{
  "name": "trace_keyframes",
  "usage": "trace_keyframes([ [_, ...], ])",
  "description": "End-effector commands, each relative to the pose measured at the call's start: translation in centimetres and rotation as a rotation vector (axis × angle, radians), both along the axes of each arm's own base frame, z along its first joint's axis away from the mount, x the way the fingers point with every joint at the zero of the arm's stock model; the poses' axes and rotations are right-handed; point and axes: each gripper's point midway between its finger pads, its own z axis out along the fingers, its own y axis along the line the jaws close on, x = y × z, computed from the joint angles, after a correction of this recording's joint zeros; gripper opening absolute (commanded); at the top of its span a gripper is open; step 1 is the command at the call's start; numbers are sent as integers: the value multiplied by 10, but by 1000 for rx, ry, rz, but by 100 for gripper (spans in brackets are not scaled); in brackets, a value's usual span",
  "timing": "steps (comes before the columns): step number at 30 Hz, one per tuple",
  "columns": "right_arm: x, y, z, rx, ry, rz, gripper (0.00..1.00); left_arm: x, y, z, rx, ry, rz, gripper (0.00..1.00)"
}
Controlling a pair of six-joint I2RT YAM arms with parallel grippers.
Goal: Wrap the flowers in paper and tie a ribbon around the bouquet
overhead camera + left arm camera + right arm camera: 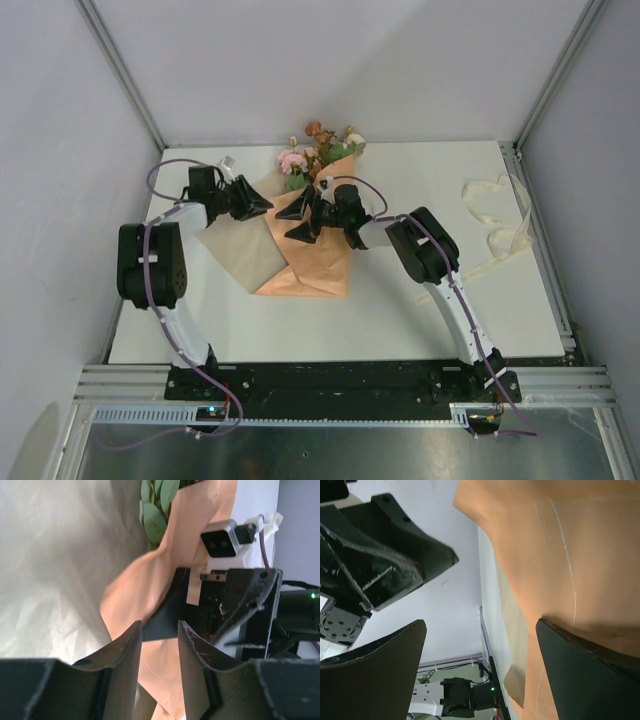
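Right gripper (481, 627) wide open, hanging over the bouquet (322, 255) about midway along it. One finger sits right at the peach paper (560, 555); contact can't be told, and nothing is clamped. Left gripper (159, 626) at the bouquet's edge on the left-arm side, jaws parted by a narrow gap, nothing seen between them. Its tips face the right gripper across a fold of paper.

Bouquet lies flat on the table (400, 320). Long axis runs far-to-near with a slight lean: open mouth at the far side, broad, straight-edged end toward the arm bases. Paper serves as the cone and the flowers (318, 152) sit in it, with pink, rust and cream heads and green leaves poking out of the far mouth. Stems hidden inside. Duller tan flap (238, 250) spreads flat beside the bouquet on the left-arm side.

Ribbon (495, 215) lies in loose loops well off the bouquet's right-arm side, apart from bouquet and both arms.
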Motion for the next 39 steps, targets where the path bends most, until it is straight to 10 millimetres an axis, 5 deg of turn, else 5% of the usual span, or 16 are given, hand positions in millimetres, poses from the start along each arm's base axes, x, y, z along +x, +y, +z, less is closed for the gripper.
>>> trace_keyframes([
  [1,5,-6,-4,-20,-15,-23,98,32,-2,10,-46,-49,26,41],
  [6,5,-5,-3,-22,-25,-17,97,42,0,-11,-50,5,58,53],
  [14,2,-6,5,-12,-51,-8,95,29,38,2,-72,-39,143,68],
  [24,1,-9,5,-22,-64,0,95,6,-13,-30,-51,25,29,75],
  [28,-3,-7,16,-11,-99,22,95,13,-20,-47,-30,68,52,60],
  [34,-22,-14,46,-2,-175,121,95,17,-14,-67,6,137,96,7],
  [39,-54,-40,65,-37,-233,243,91,19,-8,-69,32,144,130,1],
])
